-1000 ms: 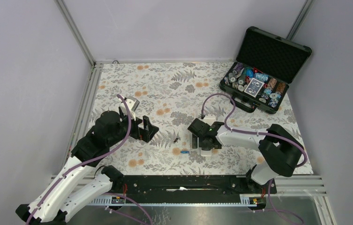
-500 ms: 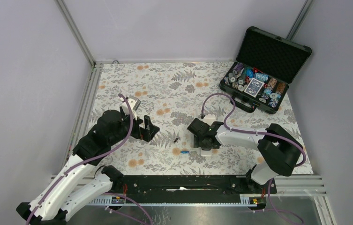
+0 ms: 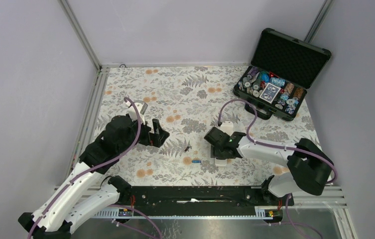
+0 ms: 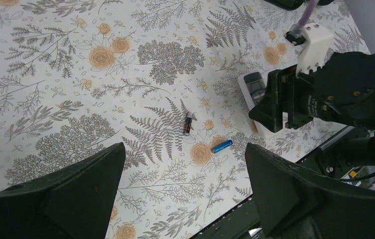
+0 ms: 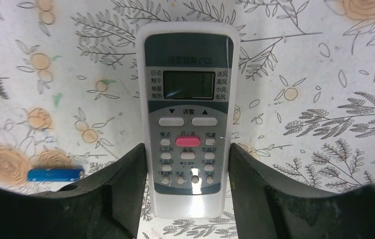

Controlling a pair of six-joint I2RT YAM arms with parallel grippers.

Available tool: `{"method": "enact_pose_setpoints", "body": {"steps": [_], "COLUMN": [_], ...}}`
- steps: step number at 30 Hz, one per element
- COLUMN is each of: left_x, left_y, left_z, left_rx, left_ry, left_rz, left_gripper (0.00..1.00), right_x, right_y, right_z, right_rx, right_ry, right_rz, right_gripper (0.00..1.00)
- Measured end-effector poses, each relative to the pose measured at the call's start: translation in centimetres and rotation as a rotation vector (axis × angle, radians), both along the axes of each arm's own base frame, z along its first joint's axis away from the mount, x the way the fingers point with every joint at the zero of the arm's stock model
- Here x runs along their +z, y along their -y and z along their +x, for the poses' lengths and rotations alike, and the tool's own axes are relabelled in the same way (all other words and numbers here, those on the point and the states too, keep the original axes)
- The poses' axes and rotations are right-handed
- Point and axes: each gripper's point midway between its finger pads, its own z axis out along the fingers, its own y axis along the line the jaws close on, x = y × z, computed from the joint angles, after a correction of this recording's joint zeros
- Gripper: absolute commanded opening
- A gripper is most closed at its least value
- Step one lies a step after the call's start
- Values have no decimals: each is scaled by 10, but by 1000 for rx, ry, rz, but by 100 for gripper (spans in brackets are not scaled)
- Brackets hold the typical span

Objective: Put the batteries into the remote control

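Right claw (image 5: pixel 187 147) is down on the table (image 3: pixel 185 89), pinching the remote (image 5: pixel 187 99), one finger (image 5: pixel 110 189) tight against each long side of its button end. The remote lies flat and face up, and its screen end sticks out beyond the fingertips. Just left of this claw, near its left finger, the blue battery (image 5: pixel 55 174) lies on its side on the cloth, apart from the remote. A little farther left and forward of the blue one lies a dark battery (image 4: pixel 187 123), also on its side and clear of the blue one. Farther left again, well apart from the right claw, the left claw (image 4: pixel 184 147) hangs above the table with its fingers spread wide and nothing between them. Far off, ahead and to the right of the right claw, an open black case (image 3: pixel 280 59) sits at the table's corner, with chips (image 3: pixel 255 84) in its tray.
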Motion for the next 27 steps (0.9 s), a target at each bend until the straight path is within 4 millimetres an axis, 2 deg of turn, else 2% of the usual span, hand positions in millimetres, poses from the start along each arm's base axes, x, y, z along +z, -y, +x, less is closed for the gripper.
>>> {"method": "enact_pose_setpoints", "body": {"steps": [4, 10, 17, 27], "left_x": [-4, -14, -10, -12], "left_y": [2, 11, 23, 43], "left_z": [2, 6, 6, -5], "left_rx": [23, 37, 12, -109], "left_ry": [-38, -109, -164, -273], "left_rz": [-15, -39, -127, -220], "left_gripper": [99, 99, 99, 99], "right_x": [18, 53, 88, 117], "right_y": [-2, -6, -22, -50], "right_z": [3, 4, -6, -26], "right_rx": [38, 135, 356, 720], "right_ry": [46, 134, 218, 290], "right_rz": [39, 122, 251, 365], "right_gripper": [0, 0, 0, 0]}}
